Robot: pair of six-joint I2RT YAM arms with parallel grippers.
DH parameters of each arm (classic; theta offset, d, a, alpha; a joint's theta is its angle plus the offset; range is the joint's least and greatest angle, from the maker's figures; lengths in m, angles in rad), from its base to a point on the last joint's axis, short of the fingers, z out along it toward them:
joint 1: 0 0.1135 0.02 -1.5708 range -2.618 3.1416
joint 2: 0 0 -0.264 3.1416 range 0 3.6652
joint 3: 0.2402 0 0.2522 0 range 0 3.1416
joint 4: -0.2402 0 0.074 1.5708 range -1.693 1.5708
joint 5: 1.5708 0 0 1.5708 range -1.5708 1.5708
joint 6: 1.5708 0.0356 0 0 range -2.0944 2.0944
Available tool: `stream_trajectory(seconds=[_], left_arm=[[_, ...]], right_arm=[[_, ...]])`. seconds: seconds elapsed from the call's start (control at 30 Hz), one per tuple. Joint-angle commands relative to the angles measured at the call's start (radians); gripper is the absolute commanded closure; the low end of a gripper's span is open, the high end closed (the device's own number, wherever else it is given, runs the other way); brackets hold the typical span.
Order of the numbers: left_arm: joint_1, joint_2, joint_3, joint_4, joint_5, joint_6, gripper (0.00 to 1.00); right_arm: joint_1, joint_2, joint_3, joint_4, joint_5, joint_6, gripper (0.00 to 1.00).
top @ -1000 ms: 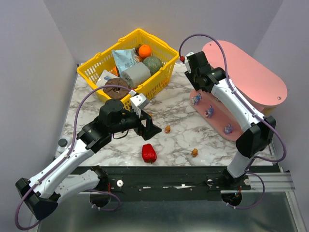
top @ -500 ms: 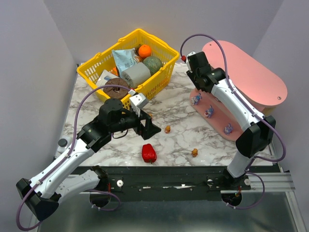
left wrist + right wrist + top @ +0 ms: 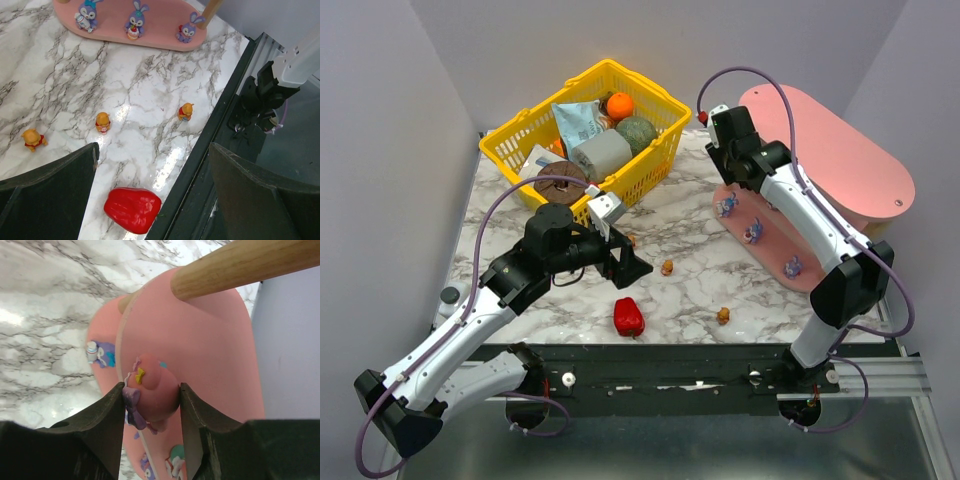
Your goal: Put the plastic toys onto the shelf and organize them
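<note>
The pink three-tier shelf with oval boards [image 3: 840, 160] stands at the right of the marble table [image 3: 690, 285], and the yellow mesh basket [image 3: 590, 130] of groceries sits far and left of it. Over the last second my right arm has edged a little farther along the shelf's far end, while my left has barely shifted. My right gripper [image 3: 151, 395] is pinched on a round pink plastic figurine [image 3: 152, 390] with a small yellow bow, held just beside the edge of a pink board, under a light wooden dowel post [image 3: 240, 262]. I judge this toy is nearly at its place, not yet set down. My left gripper [image 3: 152, 150] hangs spread and empty over the near middle of the table, above the glossy red pepper [image 3: 132, 209]. Three purple-blue bunny figurines [image 3: 133, 22] stand in a row on the lowest board. Three orange-brown figurines [image 3: 103, 122] remain loose on the marble, left for later.
</note>
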Motion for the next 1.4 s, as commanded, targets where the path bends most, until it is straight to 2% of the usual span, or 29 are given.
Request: stream_trajectory(seconds=[0.0, 0.23, 0.47, 0.77, 1.37], left_arm=[[0.007, -0.001, -0.011, 0.017, 0.032, -0.008, 0.01], [0.013, -0.001, -0.011, 0.019, 0.036, -0.009, 0.01], [0.018, 0.002, -0.013, 0.020, 0.045, -0.009, 0.01], [0.024, 0.004, -0.017, 0.023, 0.052, -0.011, 0.01], [0.028, -0.001, -0.030, 0.034, 0.061, -0.020, 0.01]], right_arm=[[-0.023, -0.030, 0.035, 0.008, -0.088, 0.080, 0.60], [-0.042, -0.023, 0.012, 0.012, -0.062, 0.089, 0.59], [-0.045, -0.006, -0.002, 0.019, -0.042, 0.077, 0.48], [-0.046, -0.015, -0.009, 0.045, -0.026, 0.051, 0.41], [-0.045, -0.013, 0.011, 0.055, 0.069, 0.082, 0.42]])
